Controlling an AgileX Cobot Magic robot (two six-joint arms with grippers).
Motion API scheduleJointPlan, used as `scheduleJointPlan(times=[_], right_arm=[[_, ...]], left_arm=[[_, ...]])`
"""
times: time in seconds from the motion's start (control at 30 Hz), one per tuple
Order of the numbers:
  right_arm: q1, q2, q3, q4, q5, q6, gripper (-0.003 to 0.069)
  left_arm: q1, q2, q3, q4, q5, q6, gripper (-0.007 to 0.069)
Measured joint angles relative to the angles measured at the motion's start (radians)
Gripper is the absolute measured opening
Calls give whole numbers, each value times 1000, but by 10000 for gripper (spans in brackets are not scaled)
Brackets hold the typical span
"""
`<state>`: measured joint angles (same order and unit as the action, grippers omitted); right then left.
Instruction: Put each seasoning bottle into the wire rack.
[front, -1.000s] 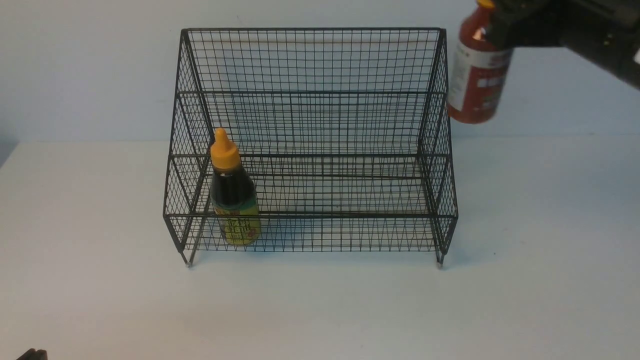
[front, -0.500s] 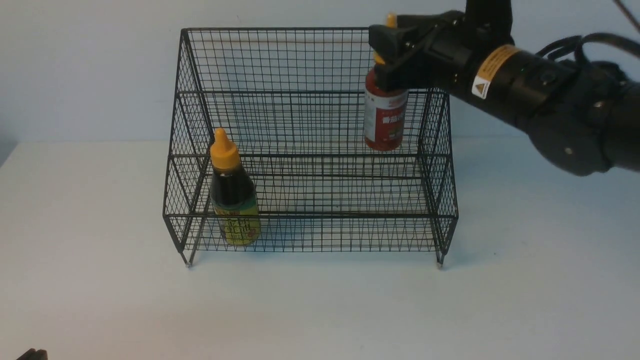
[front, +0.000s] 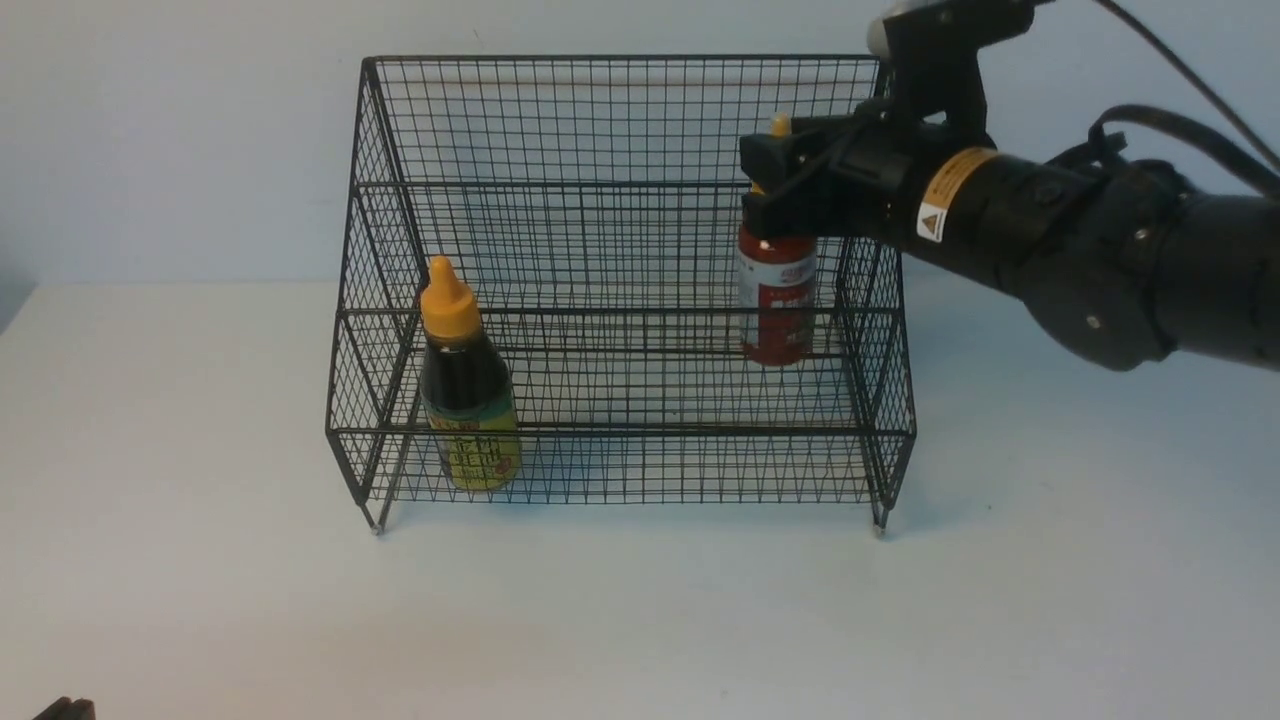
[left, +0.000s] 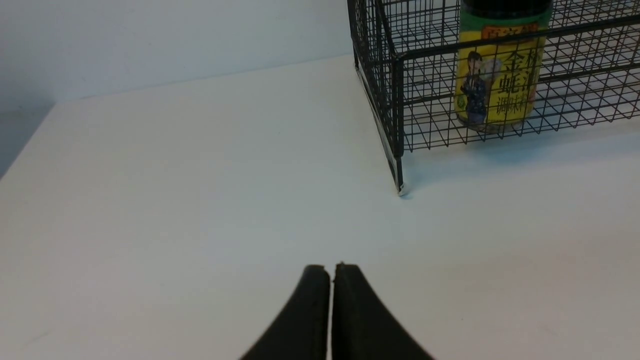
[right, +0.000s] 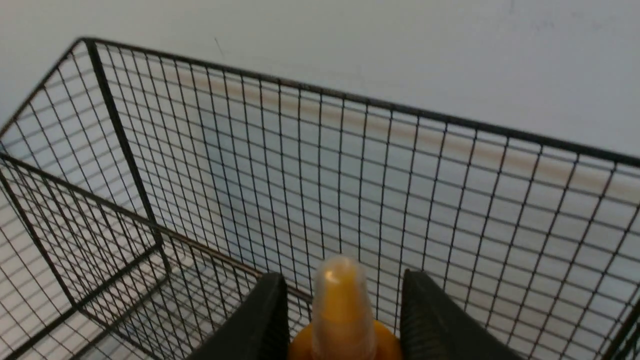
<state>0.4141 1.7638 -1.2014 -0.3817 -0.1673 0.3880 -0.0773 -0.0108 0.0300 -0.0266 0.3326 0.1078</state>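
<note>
The red bottle (front: 777, 300) gripped inside the wire rack (front: 620, 120).
Nearest, the left gripper (left: 330, 272) is pressed together; the dark bottle (front: 468, 400) stands upright at the rack's left end; farther back, the right gripper (front: 775, 190) clamps the red bottle's neck at the rack's right end.

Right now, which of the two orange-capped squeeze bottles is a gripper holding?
The red bottle with the white-red label: the right gripper grips its neck. The dark-liquid, yellow-green-labelled bottle stands free in the black wire rack.
</note>
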Motion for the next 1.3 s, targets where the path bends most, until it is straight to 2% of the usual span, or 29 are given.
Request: scheduleJointPlan(times=[0.33, 0.6, 0.7, 0.87, 1.03, 1.1, 1.13, 1.2, 1.23, 1.27, 1.3], right_arm=[[0, 70, -3, 1, 23, 75, 272], [0, 75, -5, 1, 21, 86, 274], [0, 62, -5, 1, 45, 86, 314], [1, -20, -5, 1, 156, 86, 432], [1, -168, -5, 5, 335, 86, 474], [3, -257, -5, 10, 438, 86, 470], [3, -257, -5, 10, 438, 86, 469], [24, -400, -5, 16, 625, 82, 416], [34, -463, -5, 18, 688, 73, 378], [34, -473, -5, 18, 698, 72, 378], [51, -569, -5, 24, 778, 57, 290]], left_arm=[[0, 0, 0, 0, 0, 0, -5], [0, 0, 0, 0, 0, 0, -5], [0, 0, 0, 0, 0, 0, -5], [0, 0, 0, 0, 0, 0, -5], [0, 0, 0, 0, 0, 0, -5], [0, 0, 0, 0, 0, 0, -5], [0, 0, 0, 0, 0, 0, -5], [0, 0, 0, 0, 0, 0, -5], [0, 0, 0, 0, 0, 0, -5], [0, 0, 0, 0, 0, 0, -5], [0, 0, 0, 0, 0, 0, -5]])
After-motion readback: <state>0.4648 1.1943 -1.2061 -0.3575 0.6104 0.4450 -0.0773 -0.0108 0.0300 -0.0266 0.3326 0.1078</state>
